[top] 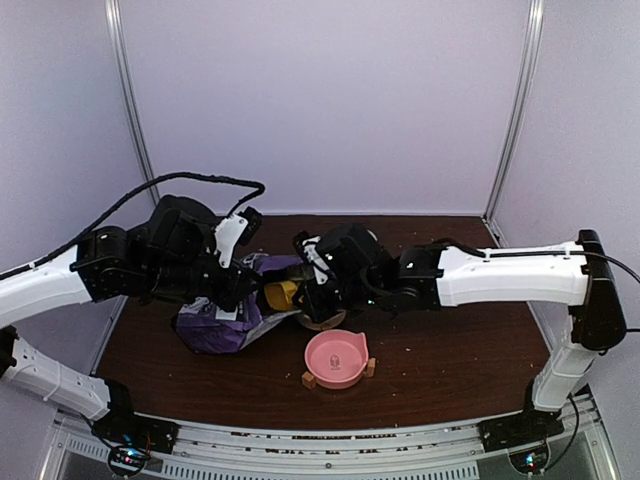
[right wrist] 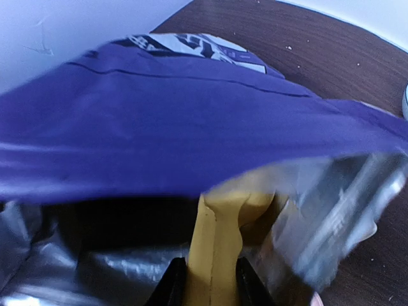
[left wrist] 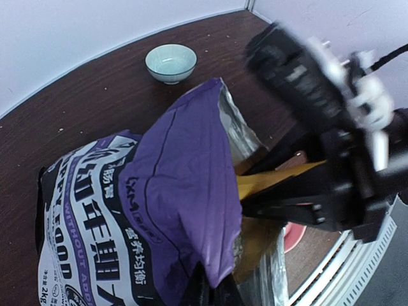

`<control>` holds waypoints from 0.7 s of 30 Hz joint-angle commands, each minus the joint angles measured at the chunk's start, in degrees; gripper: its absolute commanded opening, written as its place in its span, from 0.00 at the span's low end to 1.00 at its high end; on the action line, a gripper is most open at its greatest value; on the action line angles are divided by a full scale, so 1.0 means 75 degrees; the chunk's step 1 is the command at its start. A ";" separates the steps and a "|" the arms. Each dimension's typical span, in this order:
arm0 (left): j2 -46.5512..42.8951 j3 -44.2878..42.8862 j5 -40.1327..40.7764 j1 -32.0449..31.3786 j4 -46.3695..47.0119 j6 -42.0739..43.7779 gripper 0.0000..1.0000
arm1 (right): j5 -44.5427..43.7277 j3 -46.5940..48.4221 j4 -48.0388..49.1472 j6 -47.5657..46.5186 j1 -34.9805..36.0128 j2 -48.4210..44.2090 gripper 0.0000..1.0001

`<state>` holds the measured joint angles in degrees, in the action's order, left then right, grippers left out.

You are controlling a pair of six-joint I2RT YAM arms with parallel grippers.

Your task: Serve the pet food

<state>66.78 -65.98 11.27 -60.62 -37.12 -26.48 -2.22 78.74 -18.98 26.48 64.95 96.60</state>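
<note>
The purple-and-white bag (top: 225, 325) lies on the table with its mouth open toward the right. My left gripper (left wrist: 213, 290) is shut on the bag's upper lip (left wrist: 191, 191) and holds it up. My right gripper (right wrist: 207, 284) is shut on the handle of the yellow scoop (right wrist: 220, 236), whose bowl is inside the bag's silver-lined mouth; the scoop also shows in the top view (top: 281, 295). The pet food is hidden inside the bag. A pink bowl (top: 336, 357) on a small wooden stand sits in front of the bag, empty as far as I see.
A pale green bowl (left wrist: 170, 62) stands on the dark wooden table (top: 450, 340) beyond the bag, hidden under my right arm in the top view. White walls enclose the back and sides.
</note>
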 commanded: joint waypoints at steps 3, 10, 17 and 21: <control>-0.0235 0.0155 -0.0780 -0.0018 0.1444 -0.0089 0.00 | -0.0692 0.0583 0.0950 -0.0080 0.0022 0.1155 0.13; -0.0106 0.0125 -0.0836 -0.0017 0.1504 -0.0079 0.00 | 0.1101 0.0342 0.1767 -0.0015 0.0063 0.1512 0.13; -0.0025 0.0139 -0.0842 -0.0016 0.1595 -0.0096 0.00 | 0.1165 -0.0271 0.2218 0.0231 0.0011 0.1047 0.13; -0.0019 0.0108 -0.0691 -0.0015 0.1548 -0.0258 0.00 | -0.0650 -0.0094 0.1547 -0.0008 -0.0023 0.0823 0.13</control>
<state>67.22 -64.07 5.98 -60.71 -34.24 -27.07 3.22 77.71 -4.32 27.40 64.86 106.08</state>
